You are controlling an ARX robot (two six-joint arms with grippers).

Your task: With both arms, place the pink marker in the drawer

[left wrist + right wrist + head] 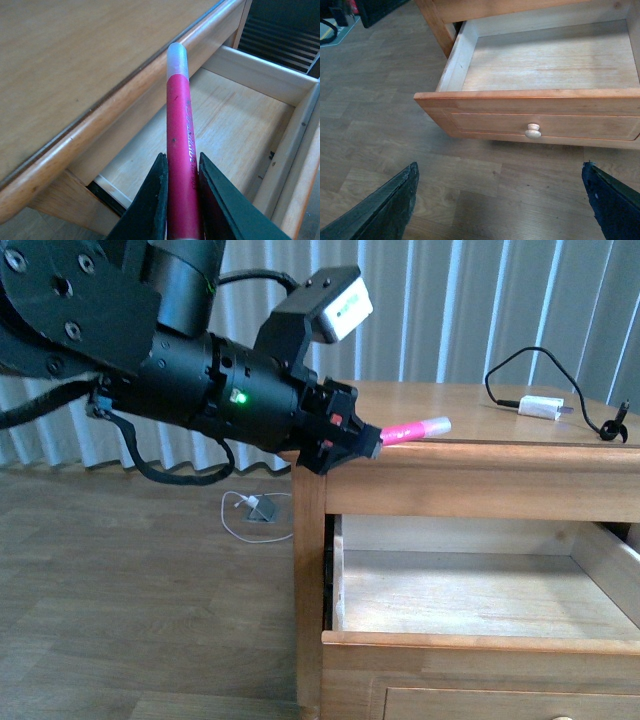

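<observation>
Gripping the pink marker, the left gripper is hovering at the left near edge of the tabletop, above the drawer. Releasing now is risking the cap clipping that edge and bouncing away. The right gripper is gaping wide, empty.

Pink marker tail hidden between fingers; drawer cropped (right side).
</observation>
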